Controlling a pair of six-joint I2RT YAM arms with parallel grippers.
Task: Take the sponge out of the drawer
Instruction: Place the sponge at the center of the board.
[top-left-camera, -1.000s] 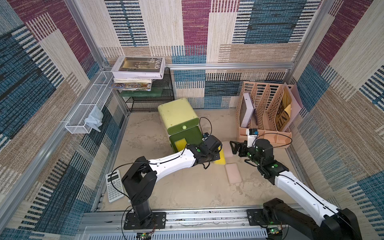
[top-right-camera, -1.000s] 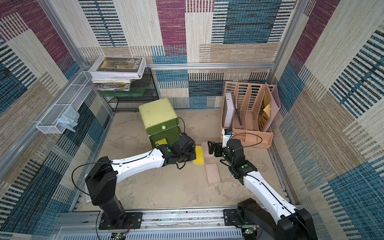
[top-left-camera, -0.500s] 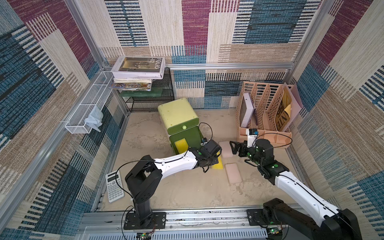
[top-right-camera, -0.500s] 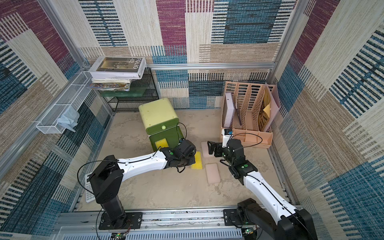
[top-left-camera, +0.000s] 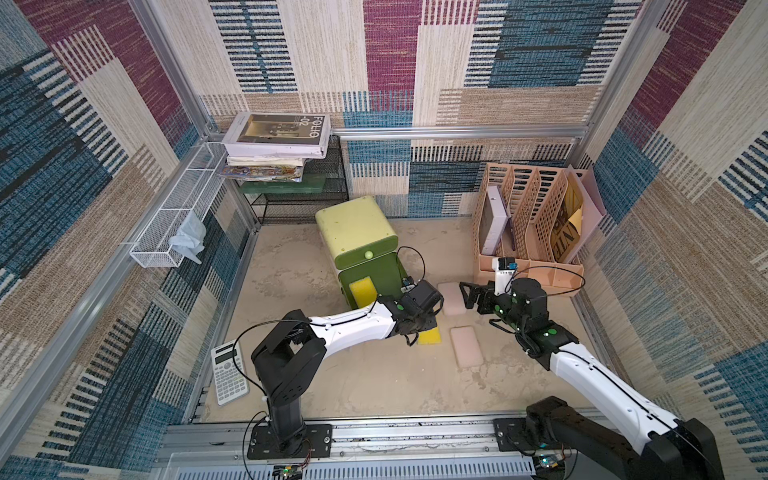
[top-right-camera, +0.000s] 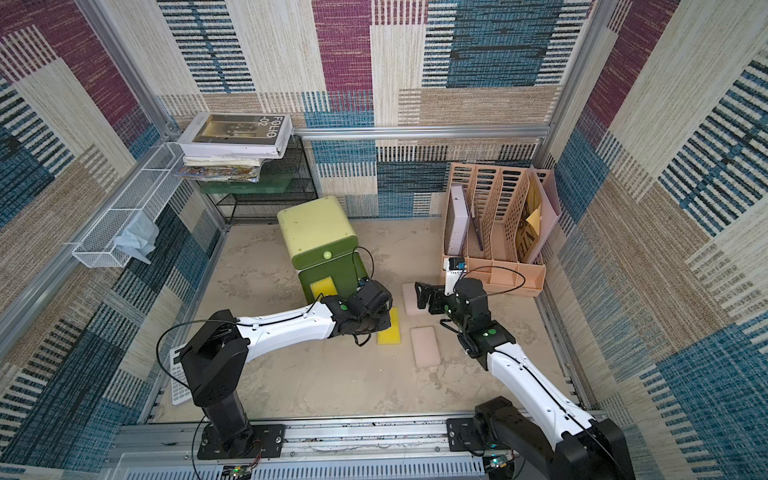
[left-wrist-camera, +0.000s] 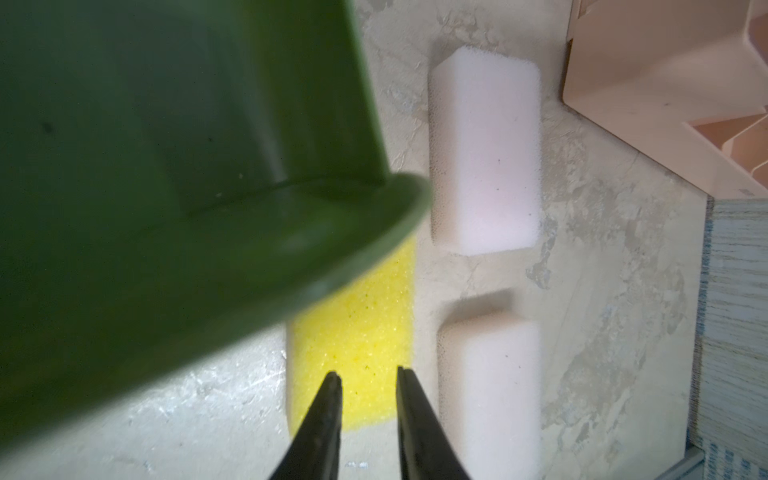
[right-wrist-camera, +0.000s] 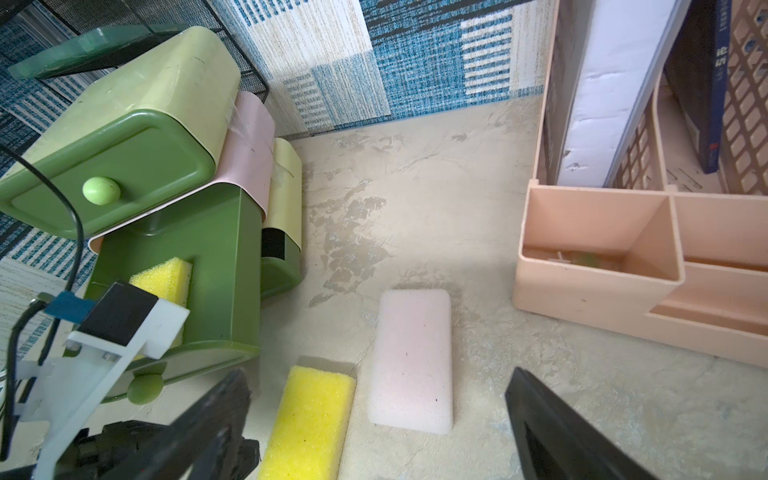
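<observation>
The sponge (top-right-camera: 390, 333) lies flat on the table, out of the drawer (top-left-camera: 386, 272), which stands open at its 11 o'clock. A second yellow sponge (top-left-camera: 362, 291) is inside the drawer. The near pink sponge (top-left-camera: 466, 347) lies just beside the sponge at 3 o'clock, and the far pink sponge (top-left-camera: 451, 297) at 1 o'clock. The left gripper (left-wrist-camera: 368, 376) hovers over its 6 o'clock end, jaws a little apart with nothing between them; whether the tips touch it I cannot tell. In both top views the left wrist hides its 10 o'clock corner.

It is a bright yellow, coarse-pored rectangular block, long axis running 12 to 6.

The right gripper (top-left-camera: 473, 296) hangs at 2 o'clock, beside the far pink sponge, jaws wide apart and empty. The file rack (top-left-camera: 536, 270) stands beyond, and a calculator (top-left-camera: 228, 376) lies at 8 o'clock.
</observation>
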